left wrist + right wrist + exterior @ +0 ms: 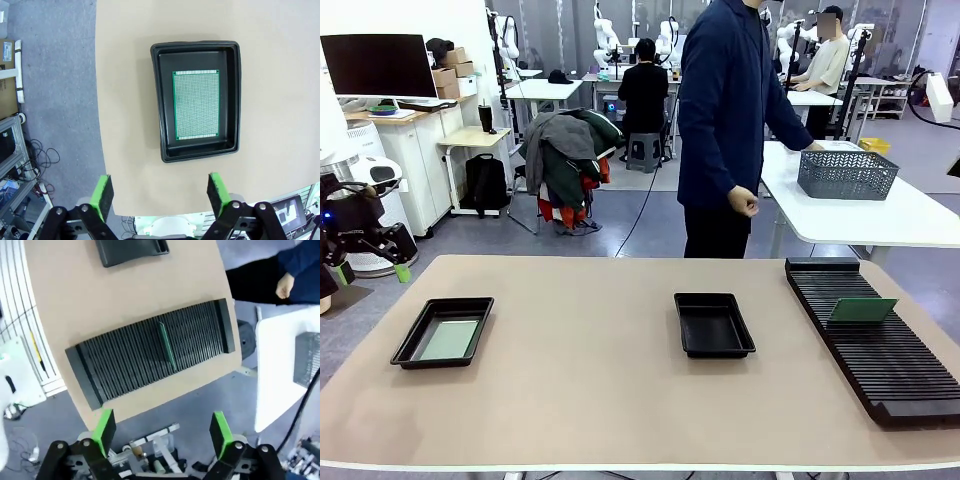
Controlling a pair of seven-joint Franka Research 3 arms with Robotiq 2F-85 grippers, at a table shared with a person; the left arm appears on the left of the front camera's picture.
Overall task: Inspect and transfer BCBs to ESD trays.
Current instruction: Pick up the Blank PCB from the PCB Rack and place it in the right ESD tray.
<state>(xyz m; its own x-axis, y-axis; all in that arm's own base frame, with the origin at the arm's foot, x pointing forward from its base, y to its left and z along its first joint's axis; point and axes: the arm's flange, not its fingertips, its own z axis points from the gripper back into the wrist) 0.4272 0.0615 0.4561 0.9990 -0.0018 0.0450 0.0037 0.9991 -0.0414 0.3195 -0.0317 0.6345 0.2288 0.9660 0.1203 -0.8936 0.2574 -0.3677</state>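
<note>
A green BCB [196, 104] lies flat inside the left ESD tray [159, 100], which sits on the tan table's left side [410, 338]. My left gripper [160, 194] hovers open above and off the table edge beside that tray, holding nothing; it also appears at the far left [372, 271]. The second ESD tray [713, 325] stands at the table's middle with nothing in it. Another BCB [861, 310] stands upright in the black slotted rack [880, 365]. My right gripper [162, 429] is open high above the rack [125, 355], where that BCB [166, 345] shows edge-on.
A person in a dark jacket [725, 110] stands behind the table's far edge, one hand [748, 204] hanging, the other at a grey mesh basket [847, 173] on a white side table. The tan table [590, 390] has wide bare room between trays and rack.
</note>
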